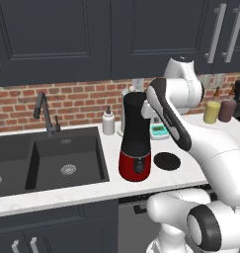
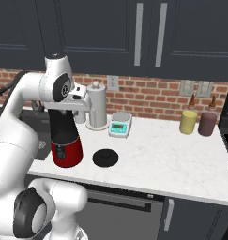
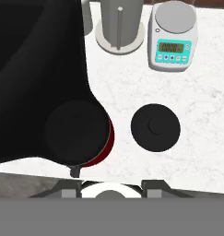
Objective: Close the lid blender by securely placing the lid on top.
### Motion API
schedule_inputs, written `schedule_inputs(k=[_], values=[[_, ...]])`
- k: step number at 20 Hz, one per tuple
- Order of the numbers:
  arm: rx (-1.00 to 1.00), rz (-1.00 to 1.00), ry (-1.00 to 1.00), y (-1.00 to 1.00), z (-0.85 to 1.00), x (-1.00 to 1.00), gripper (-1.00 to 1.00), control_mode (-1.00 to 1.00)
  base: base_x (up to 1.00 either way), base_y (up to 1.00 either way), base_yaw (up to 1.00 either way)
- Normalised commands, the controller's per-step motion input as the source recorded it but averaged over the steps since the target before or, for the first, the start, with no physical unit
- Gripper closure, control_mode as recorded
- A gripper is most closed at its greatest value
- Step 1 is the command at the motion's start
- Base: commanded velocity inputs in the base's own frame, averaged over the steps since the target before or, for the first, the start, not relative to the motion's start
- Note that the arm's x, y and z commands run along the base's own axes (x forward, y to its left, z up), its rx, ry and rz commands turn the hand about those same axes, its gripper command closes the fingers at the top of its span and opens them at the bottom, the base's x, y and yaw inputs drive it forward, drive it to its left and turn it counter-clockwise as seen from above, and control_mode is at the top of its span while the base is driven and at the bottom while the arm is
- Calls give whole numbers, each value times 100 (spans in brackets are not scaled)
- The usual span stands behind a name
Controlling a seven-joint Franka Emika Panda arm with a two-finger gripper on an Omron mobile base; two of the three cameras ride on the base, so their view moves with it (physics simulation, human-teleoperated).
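**One lid flat on the counter, blender uncovered**

The lid [image 3: 155, 127] lay on the white counter [image 2: 181, 159] just right of the blender [image 1: 136, 138], apart from it. Behind stood a kitchen scale [image 3: 172, 38]. The gripper hung above the blender; its fingers were open.

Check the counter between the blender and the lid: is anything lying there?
No. In the hand view, only bare white marble counter separates the blender from the lid; the kitchen scale sits farther back.
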Motion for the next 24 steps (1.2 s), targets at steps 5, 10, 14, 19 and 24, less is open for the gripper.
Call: schedule_inputs(k=[5, 10, 14, 19, 24], values=[[0, 0, -1, 0, 0, -11, -100, -100, 0, 0, 0], [0, 0, 0, -9, -26, -1, -100, -100, 0, 0, 0], [4, 0, -13, -50, -59, -16, -100, -100, 0, 0, 0], [20, 0, -12, -92, -40, -23, -100, -100, 0, 0, 0], [1, 1, 8, -59, -48, 23, -100, -100, 0, 0, 0]])
